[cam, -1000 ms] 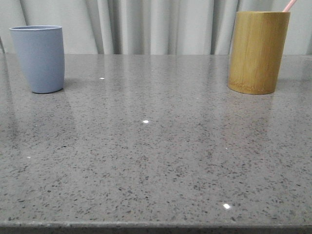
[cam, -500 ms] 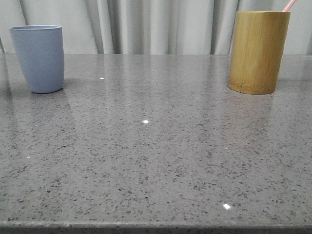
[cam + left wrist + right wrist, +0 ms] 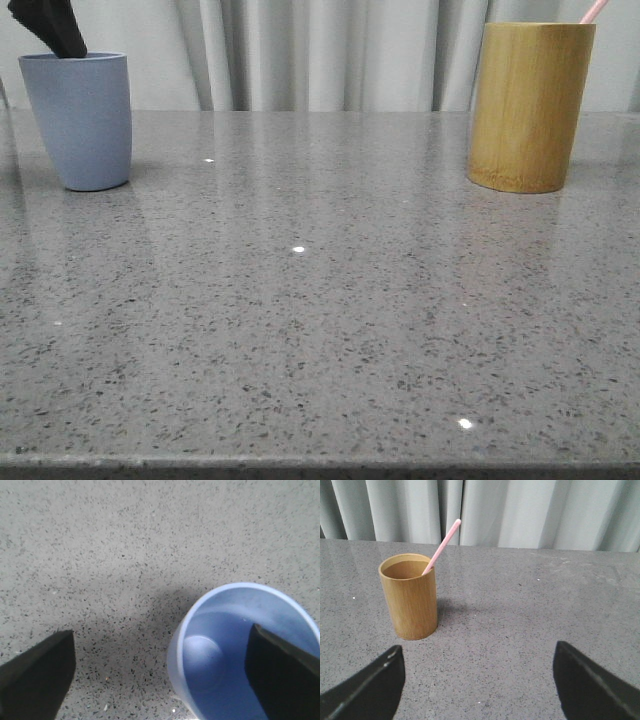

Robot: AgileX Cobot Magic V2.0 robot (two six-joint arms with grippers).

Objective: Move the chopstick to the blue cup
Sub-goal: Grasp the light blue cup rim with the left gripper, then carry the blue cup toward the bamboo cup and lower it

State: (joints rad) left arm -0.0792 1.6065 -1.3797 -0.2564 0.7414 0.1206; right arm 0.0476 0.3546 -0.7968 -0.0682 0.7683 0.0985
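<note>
The left gripper (image 3: 160, 680) hangs over the blue cup (image 3: 79, 120), jaws spread wide and empty. Between the cups the grey speckled worktop (image 3: 320, 300) lies bare. The chopstick (image 3: 441, 547) leans in the bamboo holder (image 3: 530, 105). The right gripper (image 3: 477, 687) is released, near it. Grey curtains (image 3: 330, 50) hang behind.

— How much of the chopstick (image 3: 594, 11) do I get from the front?

— Only its pink tip; the picture's top edge cuts it, and the bamboo holder (image 3: 530, 105) hides the rest.

— And my left tool (image 3: 48, 27)?

— A dark tip above the blue cup (image 3: 80, 120), cut off at the top. One finger (image 3: 282, 675) covers part of the cup's inside.

— My right tool (image 3: 479, 690)?

— Both fingers run off the edge.
</note>
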